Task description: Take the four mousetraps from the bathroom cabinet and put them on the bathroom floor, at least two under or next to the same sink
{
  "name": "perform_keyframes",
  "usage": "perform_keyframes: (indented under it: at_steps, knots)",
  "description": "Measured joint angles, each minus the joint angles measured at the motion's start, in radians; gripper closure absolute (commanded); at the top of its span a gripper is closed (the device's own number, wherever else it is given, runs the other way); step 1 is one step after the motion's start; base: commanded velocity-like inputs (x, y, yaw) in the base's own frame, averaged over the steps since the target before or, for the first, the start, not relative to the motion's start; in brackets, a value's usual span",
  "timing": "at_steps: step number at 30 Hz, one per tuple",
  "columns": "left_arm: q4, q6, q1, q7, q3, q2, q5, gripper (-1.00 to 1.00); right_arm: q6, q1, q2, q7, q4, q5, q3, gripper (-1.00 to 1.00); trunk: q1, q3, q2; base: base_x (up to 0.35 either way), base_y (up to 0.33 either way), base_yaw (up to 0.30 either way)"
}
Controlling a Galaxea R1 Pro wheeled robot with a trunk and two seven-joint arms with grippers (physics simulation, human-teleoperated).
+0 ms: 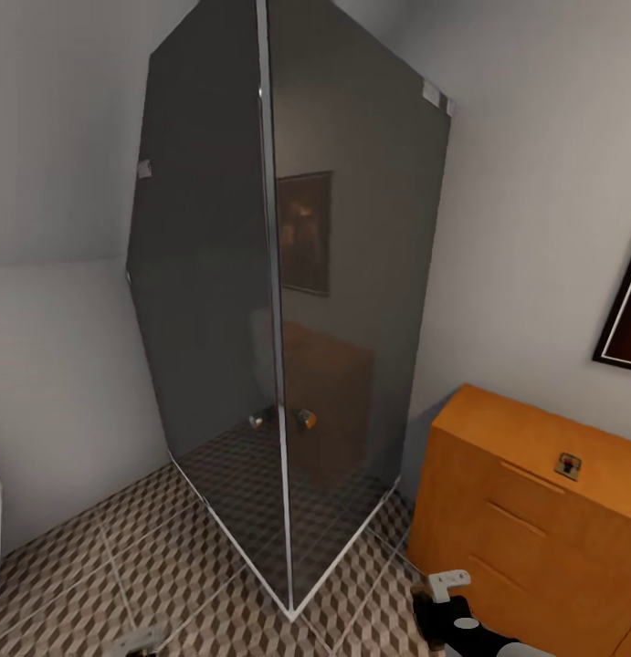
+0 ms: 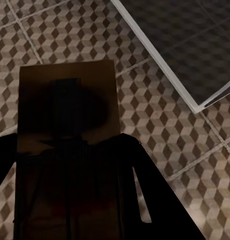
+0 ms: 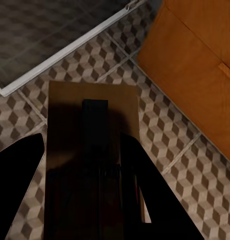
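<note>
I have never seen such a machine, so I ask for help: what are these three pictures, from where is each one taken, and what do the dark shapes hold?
This is a simulated wheeled robot with two arms. The large picture comes from a camera on its head, looking down at a dark glass shower, the patterned bathroom floor and an orange cabinet. The other two come from cameras near each wrist, looking along the gripper's fingers. The dark shapes are those fingers. The left gripper appears to hold the first mousetrap, a small wooden board, and the right gripper the second mousetrap. A third mousetrap lies on top of the cabinet.
</note>
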Motion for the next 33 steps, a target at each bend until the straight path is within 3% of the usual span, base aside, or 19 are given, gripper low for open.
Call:
perform_keyframes:
  at_steps: [33]
  knots:
    - [0.0,-0.003,0.0,0.001,0.001,0.002,0.0,1.0,0.0,0.0,0.0,0.0,0.0,0.0,-0.001,1.0,0.0,0.0,0.0,0.0,0.0,0.298]
